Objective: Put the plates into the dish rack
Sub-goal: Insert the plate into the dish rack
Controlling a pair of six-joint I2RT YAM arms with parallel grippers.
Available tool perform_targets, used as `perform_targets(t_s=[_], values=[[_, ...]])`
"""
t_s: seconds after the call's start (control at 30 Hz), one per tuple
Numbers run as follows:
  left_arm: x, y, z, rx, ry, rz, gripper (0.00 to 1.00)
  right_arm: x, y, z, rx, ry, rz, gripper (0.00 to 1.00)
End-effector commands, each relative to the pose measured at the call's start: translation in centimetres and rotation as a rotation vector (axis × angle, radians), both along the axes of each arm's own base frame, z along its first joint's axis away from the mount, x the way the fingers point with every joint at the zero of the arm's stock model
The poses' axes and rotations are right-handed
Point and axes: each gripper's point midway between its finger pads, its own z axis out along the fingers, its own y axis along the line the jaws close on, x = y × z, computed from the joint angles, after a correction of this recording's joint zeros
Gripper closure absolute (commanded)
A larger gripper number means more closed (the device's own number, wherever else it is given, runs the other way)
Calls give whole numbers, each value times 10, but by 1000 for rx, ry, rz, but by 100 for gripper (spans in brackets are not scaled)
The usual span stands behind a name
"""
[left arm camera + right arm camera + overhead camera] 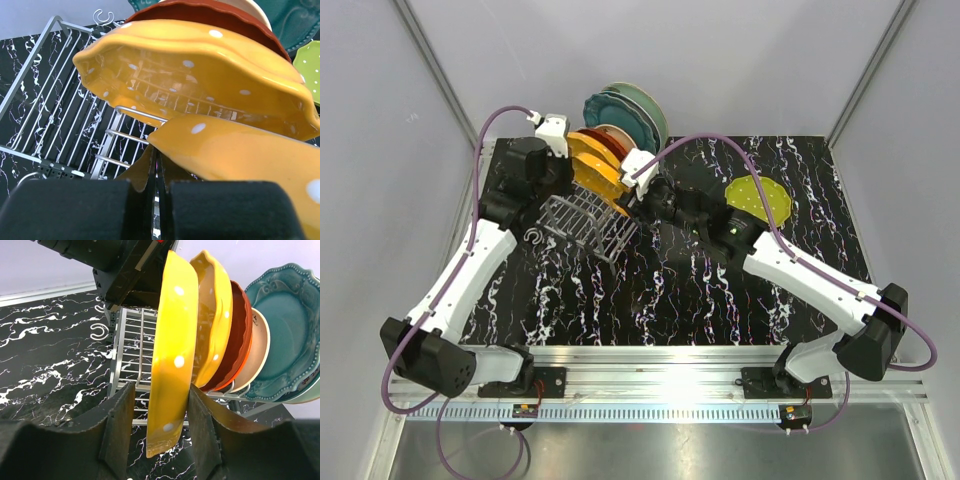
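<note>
A black table (670,290) veined with white, marble-like streaks carries everything, with pale grey walls around it and a ribbed aluminium rail along the bottom of the overhead view. A dotted lime green plate (758,198) lies flat on the table right of centre, well apart from the rest and partly behind the right arm. A small silver hook (533,236) lies just left of the dish rack (582,218), a frame of thin, shiny parallel wires left of centre.

Standing on edge in the rack, a row of glossy, scallop-rimmed plates recedes toward the upper right of the right wrist view: the second orange-yellow plate (215,315), the red-orange plate (240,340), the cream-centred plate (257,350), the dark teal plate (290,330) with a beaded rim, and a sliver of the mint green plate (310,395).

In front of them stands the near orange-yellow plate (175,355), white-dotted and upright, blocking much of the rack's wires. Whether its lower rim sits in a slot cannot be told.

The right gripper (161,405) straddles that rim with jaws released, a gap showing beside the left pad. The left gripper (155,185) has its jaws clenched, the same plate's rim running into the slit between its padded black fingers.
</note>
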Motion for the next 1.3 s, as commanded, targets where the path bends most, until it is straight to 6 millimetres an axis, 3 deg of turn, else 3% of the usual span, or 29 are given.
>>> perform_targets(t_s=[0.0,0.23,0.3,0.5,0.77,0.9,0.97,1.27], values=[[26,4,40,-56,-157,40,100,-6,5,43,80,-81,21,47],[27,9,30,-63,-126,60,100,-5,0,44,83,-81,-2,45],[27,11,27,-65,-117,65,100,-5,0,46,90,-79,-4,54],[26,15,18,-78,-87,77,100,-3,2,50,105,-80,-11,66],[26,17,-1,-87,-32,85,100,5,9,54,116,-75,-22,96],[25,18,-2,-91,-27,85,90,8,13,59,120,-74,-25,99],[23,18,-1,-97,-32,83,74,12,15,56,110,-62,-33,99],[6,29,14,-114,-104,99,61,26,22,59,99,-42,-77,97]])
